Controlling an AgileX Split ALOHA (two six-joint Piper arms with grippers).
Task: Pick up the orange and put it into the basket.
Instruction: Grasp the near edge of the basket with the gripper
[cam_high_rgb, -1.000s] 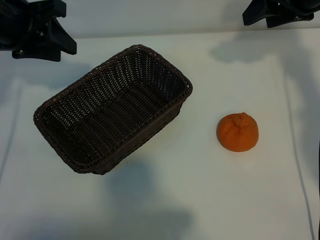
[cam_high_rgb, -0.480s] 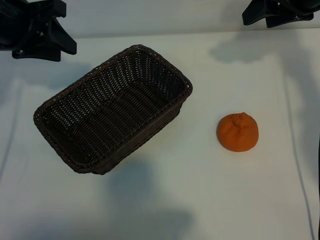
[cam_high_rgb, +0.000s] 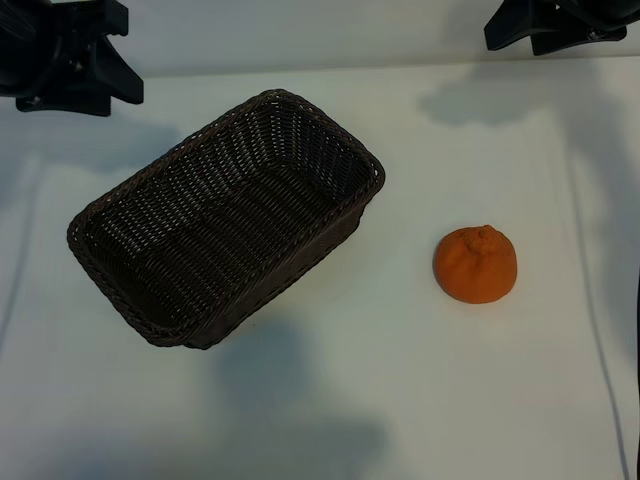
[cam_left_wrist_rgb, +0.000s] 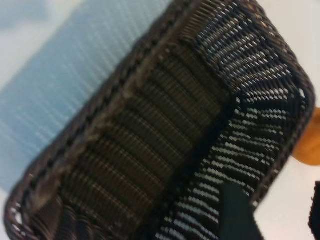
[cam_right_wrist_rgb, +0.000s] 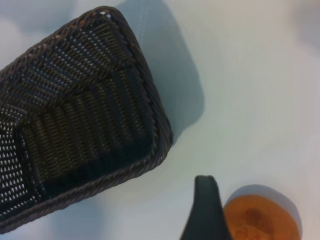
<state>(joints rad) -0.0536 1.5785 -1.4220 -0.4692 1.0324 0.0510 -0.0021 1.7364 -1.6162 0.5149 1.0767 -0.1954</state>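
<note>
The orange (cam_high_rgb: 475, 264) sits on the table right of the empty basket (cam_high_rgb: 150, 170); both grippers hang back, jaws open, holding nothing. A careless grab could roll it away

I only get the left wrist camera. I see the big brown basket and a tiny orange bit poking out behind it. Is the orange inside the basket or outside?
Observer: Outside. The orange sits on the table, apart from the basket.
Operator: Which way up is it?
Observer: Its bumpy stem end faces up.
Operator: Which gripper is closer?
Observer: The right gripper, open, top right in the outside view; the left gripper is top left.
</note>
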